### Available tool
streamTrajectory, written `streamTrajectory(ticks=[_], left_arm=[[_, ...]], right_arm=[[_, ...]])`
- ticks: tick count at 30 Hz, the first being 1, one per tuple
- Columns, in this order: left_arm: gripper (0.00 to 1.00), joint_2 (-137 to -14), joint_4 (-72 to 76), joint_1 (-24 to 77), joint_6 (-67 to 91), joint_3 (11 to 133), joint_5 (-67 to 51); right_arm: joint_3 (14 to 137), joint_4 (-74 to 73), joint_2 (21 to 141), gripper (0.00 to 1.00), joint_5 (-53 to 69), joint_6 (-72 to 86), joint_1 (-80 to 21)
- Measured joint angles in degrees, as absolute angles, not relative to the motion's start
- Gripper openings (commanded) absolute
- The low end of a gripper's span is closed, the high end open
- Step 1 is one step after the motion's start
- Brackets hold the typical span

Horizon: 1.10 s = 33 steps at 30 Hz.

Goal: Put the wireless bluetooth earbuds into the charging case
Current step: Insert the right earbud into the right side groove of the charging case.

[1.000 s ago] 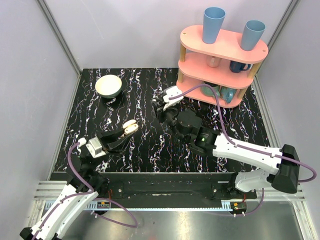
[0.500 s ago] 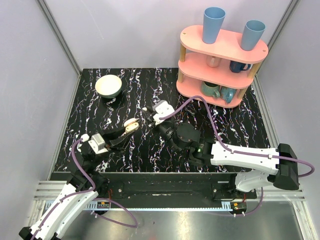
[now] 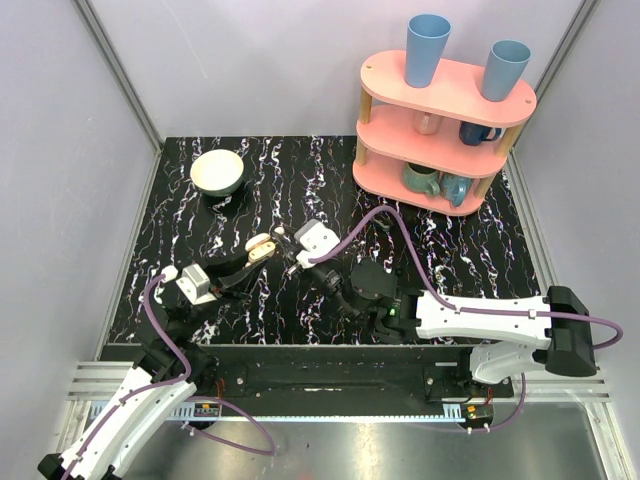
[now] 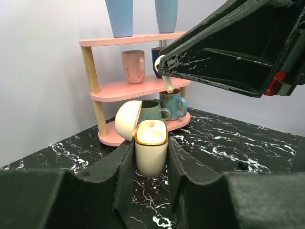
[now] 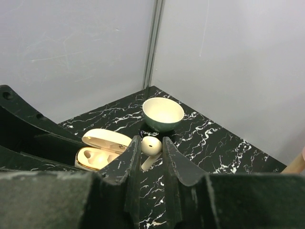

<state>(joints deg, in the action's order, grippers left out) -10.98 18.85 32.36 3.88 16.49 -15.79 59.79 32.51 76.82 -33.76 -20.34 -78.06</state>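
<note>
Our left gripper [image 4: 150,162] is clamping the open charging case [image 4: 151,143]. Our right gripper [image 5: 151,149] is pinching an earbud [image 5: 151,143] just beside it.

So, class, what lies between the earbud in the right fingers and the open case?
Nothing solid, only open air. In the left wrist view the earbud hangs above and to the right of the case, with a clear gap between them.

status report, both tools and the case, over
Left tool shut on open charging case. Right tool shut on earbud, close to case, not in yet. Nothing between them.
</note>
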Motion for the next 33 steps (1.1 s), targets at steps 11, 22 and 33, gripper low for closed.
streamTrajectory(ticks=[11,22,33], left_arm=[[0.0,-11.0,18.87,32.36,3.88,16.49,-15.77],[0.0,-10.98,18.9,32.36,3.88,16.49,-15.49],[0.0,-10.98,19.35,32.36,3.9,16.49,-15.64]], right_arm=[[59.79,34.11,78.63,0.14,-31.97,-21.04,-78.89],[59.79,34.89,79.02,0.14,-31.77,-20.73,-79.24],[59.79,34.96,80.4,0.14,-31.83,-20.6,-79.24]])
